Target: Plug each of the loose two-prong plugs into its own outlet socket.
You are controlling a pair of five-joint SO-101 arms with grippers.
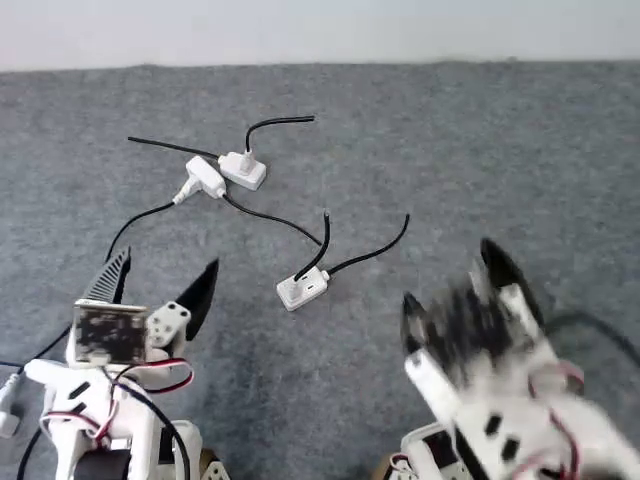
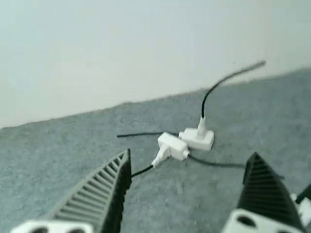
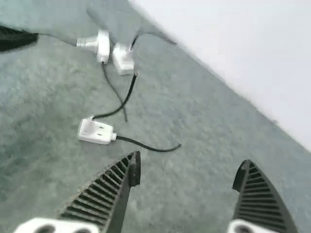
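While both arms sit at the near edge of the grey, carpet-like worktop (image 1: pixel 480 150), their black ribbed fingers (image 1: pixel 112 275) point away across it. The left hand (image 1: pixel 158 285) hangs over the near left of the worktop, its two fingers spread wide apart and gripping nothing. The right hand (image 1: pixel 455 290) is at the near right, its fingers also wide apart and empty. Between the two hands and a little farther out, a white near socket block (image 1: pixel 302 288) lies flat on the worktop, apart from both hands. The right wrist view shows small dark slots on its upper face. Thin black cords (image 1: pixel 370 250) lead away from it, one curving off to the right and one running straight toward the far side. Well beyond it, toward the far left, two more white pieces lie so close together that I cannot tell whether they touch. The right one is the far socket block (image 1: pixel 243 176), with a white plug (image 1: pixel 247 160) standing upright on its top; the plug's black lead (image 1: pixel 275 122) arches up and away to the right. The left one is a second white piece (image 1: pixel 203 180), lying on its side, with a black cable (image 1: pixel 140 215) trailing from its end back toward the left arm. Behind everything, a pale wall (image 1: pixel 320 30) meets the far edge of the worktop.
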